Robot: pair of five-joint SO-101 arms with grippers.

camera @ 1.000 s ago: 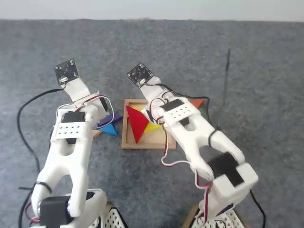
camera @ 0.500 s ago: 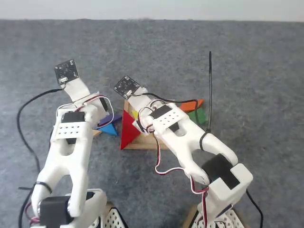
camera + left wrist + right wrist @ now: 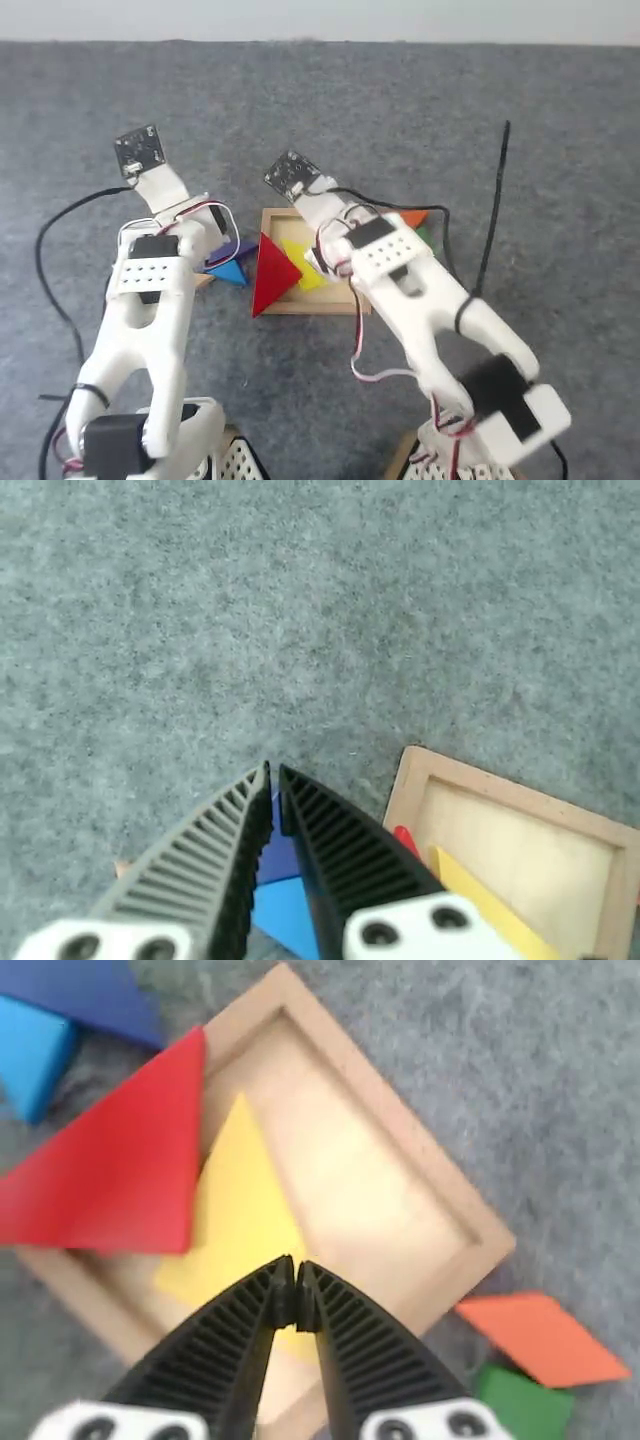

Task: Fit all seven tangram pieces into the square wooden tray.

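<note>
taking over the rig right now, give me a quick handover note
Left gripper: shut, over the dark blue piece and light blue piece, which lie on the carpet left of the tray.
Right gripper: shut, above the yellow triangle.
Done: the yellow triangle lies inside the tray.
Half done: the red triangle lies across the tray's left rim, not seated.
Left: seat the red one, then bring in both blues, plus the orange piece and green piece lying right of the tray.
</note>
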